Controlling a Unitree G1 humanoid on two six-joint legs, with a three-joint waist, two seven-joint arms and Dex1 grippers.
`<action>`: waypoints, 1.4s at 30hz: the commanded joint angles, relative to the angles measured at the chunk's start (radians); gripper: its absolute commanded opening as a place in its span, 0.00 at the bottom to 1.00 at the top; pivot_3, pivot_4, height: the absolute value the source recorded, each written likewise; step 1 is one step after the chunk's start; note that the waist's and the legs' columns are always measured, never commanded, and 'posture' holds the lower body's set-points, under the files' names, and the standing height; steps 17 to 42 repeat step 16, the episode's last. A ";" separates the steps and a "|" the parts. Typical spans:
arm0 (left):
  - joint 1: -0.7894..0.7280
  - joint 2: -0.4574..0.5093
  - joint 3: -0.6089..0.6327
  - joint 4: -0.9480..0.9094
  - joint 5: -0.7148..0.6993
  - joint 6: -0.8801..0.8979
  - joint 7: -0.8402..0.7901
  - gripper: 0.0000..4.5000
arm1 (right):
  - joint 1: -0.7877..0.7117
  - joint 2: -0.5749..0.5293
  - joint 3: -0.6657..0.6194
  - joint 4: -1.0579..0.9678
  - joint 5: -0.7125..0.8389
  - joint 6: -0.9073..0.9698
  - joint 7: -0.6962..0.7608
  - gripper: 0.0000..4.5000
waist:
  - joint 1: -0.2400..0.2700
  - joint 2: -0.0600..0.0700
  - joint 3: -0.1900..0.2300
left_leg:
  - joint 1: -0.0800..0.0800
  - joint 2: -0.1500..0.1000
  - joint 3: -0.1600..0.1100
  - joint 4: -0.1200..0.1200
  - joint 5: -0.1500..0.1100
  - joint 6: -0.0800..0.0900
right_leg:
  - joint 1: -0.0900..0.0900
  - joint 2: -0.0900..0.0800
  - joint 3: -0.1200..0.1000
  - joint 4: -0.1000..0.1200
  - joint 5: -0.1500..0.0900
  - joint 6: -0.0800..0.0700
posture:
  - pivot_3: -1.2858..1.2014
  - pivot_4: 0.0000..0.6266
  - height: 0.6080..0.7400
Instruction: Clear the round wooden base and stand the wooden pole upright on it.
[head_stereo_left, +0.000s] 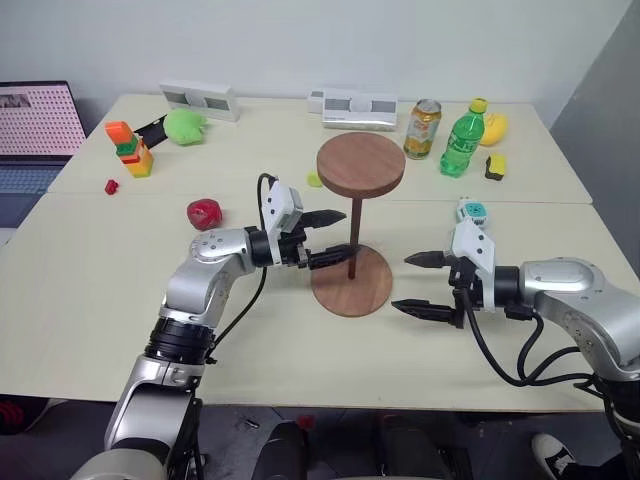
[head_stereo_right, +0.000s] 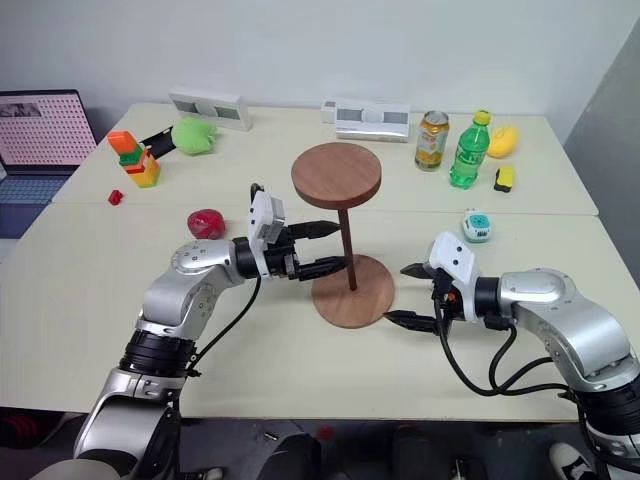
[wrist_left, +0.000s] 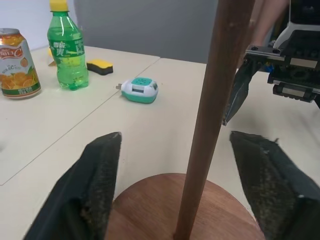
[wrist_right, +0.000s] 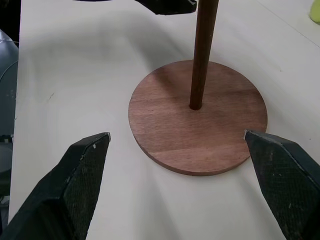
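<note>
Mid-table, toward the near edge: wooden pole (head_stereo_left: 355, 235) planted upright in the round wooden base (head_stereo_left: 351, 281) — left gripper (head_stereo_left: 328, 237) spread around the shaft, right gripper (head_stereo_left: 425, 282) wide beside the base. Next, probably: back off cleanly, no nudging.

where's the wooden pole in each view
Left eye: pole upright at centre, disc end up, foot in the base.
Right eye: pole at centre, between the open fingers of the left pincer.
Left wrist: pole just right of centre, running top to bottom.
Right wrist: pole at top centre.
Shared landmark: the base.
</note>
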 joint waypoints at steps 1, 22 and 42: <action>0.032 0.121 0.055 -0.077 -0.021 0.018 -0.082 0.99 | 0.017 -0.014 -0.054 -0.048 0.028 0.000 0.004 1.00 | -0.005 0.000 0.000 | 0.000 0.000 0.000 -0.001 0.000 0.000 | 0.000 0.000 0.000 0.000 0.000 0.000 | 0.52 0.24 1.00; 0.152 0.416 0.154 -0.283 -0.169 0.205 -0.252 0.99 | 0.082 -0.075 -0.158 -0.055 0.062 -0.038 0.063 1.00 | -0.003 0.000 0.000 | 0.000 0.001 0.000 -0.001 -0.001 0.002 | 0.000 0.000 0.000 -0.001 0.000 0.000 | 0.52 0.24 1.00; 0.152 0.416 0.154 -0.283 -0.169 0.205 -0.252 0.99 | 0.082 -0.075 -0.158 -0.055 0.062 -0.038 0.063 1.00 | -0.003 0.000 0.000 | 0.000 0.001 0.000 -0.001 -0.001 0.002 | 0.000 0.000 0.000 -0.001 0.000 0.000 | 0.52 0.24 1.00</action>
